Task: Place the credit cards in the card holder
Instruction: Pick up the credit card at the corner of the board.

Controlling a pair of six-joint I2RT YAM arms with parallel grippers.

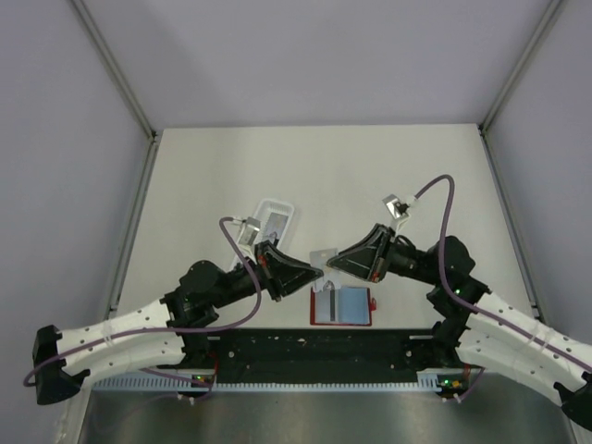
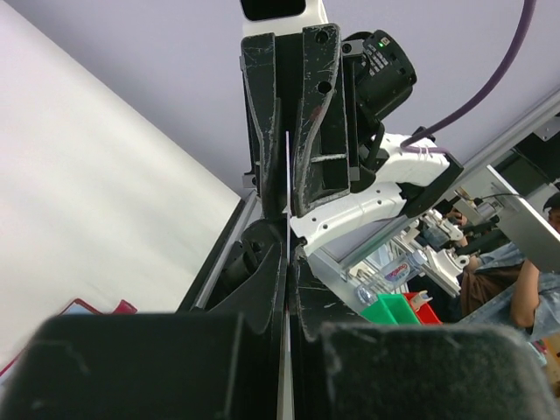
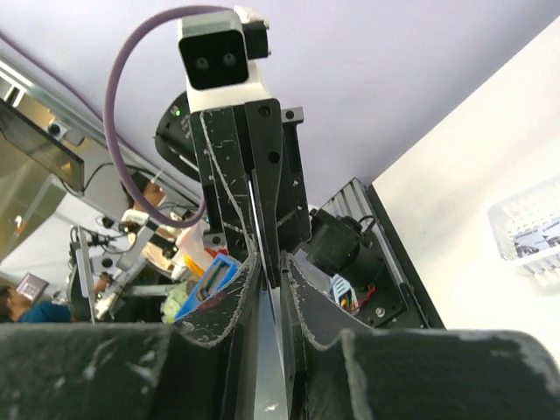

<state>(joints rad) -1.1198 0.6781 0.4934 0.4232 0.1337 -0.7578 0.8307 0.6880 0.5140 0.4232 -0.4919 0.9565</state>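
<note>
A thin grey credit card [image 1: 321, 258] hangs in the air between my two grippers, which meet tip to tip over the table's front. My left gripper [image 1: 313, 272] is shut on it; in the left wrist view the card [image 2: 287, 197] runs edge-on out of the closed left gripper [image 2: 287, 262] into the right one. In the right wrist view the right gripper [image 3: 273, 278] has its fingers slightly apart around the card [image 3: 259, 229], which lies against one finger. The red card holder [image 1: 342, 307] lies open on the table just below the grippers.
A white slotted plastic tray [image 1: 273, 222] holding more cards sits behind the left gripper, and shows at the edge of the right wrist view [image 3: 529, 223]. The black base rail [image 1: 314, 347] runs along the near edge. Grey walls enclose the table.
</note>
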